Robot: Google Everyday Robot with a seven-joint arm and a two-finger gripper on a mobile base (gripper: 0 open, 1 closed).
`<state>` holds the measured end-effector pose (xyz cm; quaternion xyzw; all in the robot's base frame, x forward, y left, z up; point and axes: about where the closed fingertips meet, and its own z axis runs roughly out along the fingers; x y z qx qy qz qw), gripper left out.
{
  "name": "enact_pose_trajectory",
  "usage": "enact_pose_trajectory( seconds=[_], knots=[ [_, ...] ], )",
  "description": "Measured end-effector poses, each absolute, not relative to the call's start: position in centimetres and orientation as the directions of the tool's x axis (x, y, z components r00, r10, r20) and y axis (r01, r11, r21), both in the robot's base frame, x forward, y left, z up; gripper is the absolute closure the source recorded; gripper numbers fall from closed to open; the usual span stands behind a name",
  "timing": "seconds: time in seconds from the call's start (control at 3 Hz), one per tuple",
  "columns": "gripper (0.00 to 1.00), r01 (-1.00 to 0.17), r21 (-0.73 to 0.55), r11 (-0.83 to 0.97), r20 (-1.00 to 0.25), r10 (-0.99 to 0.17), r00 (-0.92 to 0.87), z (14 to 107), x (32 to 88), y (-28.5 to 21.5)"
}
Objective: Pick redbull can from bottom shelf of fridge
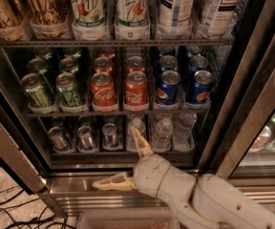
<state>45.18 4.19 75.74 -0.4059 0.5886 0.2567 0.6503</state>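
Item: fridge (252,104). The bottom shelf (121,153) has three slim cans at left and water bottles (162,132) at right. The redbull can (110,133) (rightmost of the three) stands upright. The gripper (114,157) is spread wide and empty, just in front of the shelf, its upper finger in front of the leftmost water bottle.

Cream hand (114,157) just below blue/silver redbull can (110,134); red Coke cans (103,90), dk-blue Pepsi cans (168,87).
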Motion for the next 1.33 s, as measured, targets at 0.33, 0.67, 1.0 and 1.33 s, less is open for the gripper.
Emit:
enact_pose_trajectory(
  seconds=[0.33, 0.67, 1.0, 1.33],
  knots=[
    [0.0, -0.78, -0.292, 0.553, -0.954, -0.11, 0.279, 77.6, 44.0, 8.2],
    [0.0, -0.76, -0.291, 0.581, -0.947, -0.062, 0.315, 78.3, 43.5, 11.5],
    [0.0, -0.74, -0.133, 0.659, -0.981, 0.02, 0.194, 75.6, 44.8, 11.5],
    [0.0, -0.719, -0.043, 0.693, -0.991, 0.065, 0.121, 73.5, 45.8, 10.6]
  ],
)
